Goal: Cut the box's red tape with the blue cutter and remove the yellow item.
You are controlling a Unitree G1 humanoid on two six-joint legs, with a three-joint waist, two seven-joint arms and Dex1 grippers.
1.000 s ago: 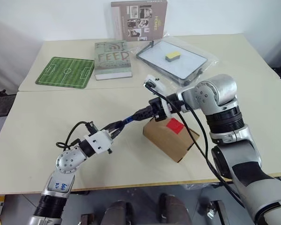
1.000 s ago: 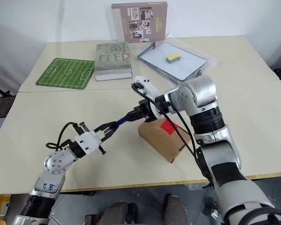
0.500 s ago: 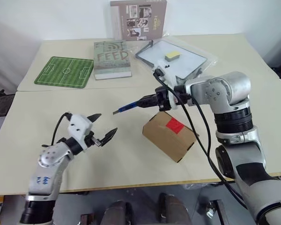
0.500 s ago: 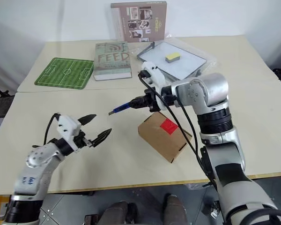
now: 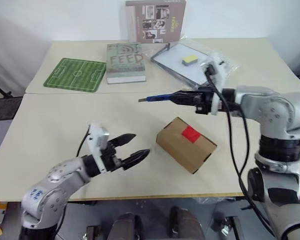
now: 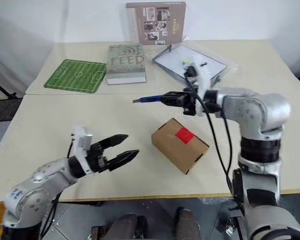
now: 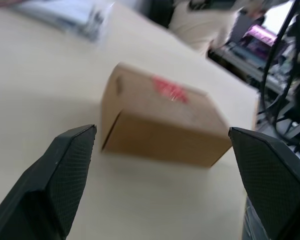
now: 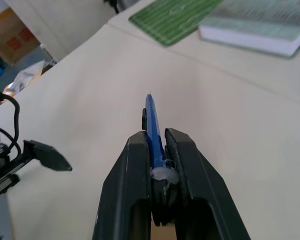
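Observation:
The brown cardboard box (image 5: 186,145) lies on the table with the red tape (image 5: 191,133) on its top face. My right gripper (image 5: 176,96) is shut on the blue cutter (image 5: 157,98) and holds it level in the air behind the box, tip pointing left. The right wrist view shows the cutter (image 8: 151,117) clamped between the fingers (image 8: 132,170). My left gripper (image 5: 140,144) is open and empty, just left of the box and pointing at it. In the left wrist view the box (image 7: 160,125) sits ahead, between the spread fingers (image 7: 65,165). The yellow item is visible.
At the back of the table lie a green football-field mat (image 5: 75,75), a grey-green book (image 5: 126,62) and a whiteboard in a plastic sleeve (image 5: 176,56) with a flat yellow block (image 5: 190,59) on it. A brown printed box (image 5: 155,21) stands against the wall.
My left gripper let go of the cutter, opened wide and drew back towards the near left. My right gripper lifted the cutter and carried it right, to behind the box.

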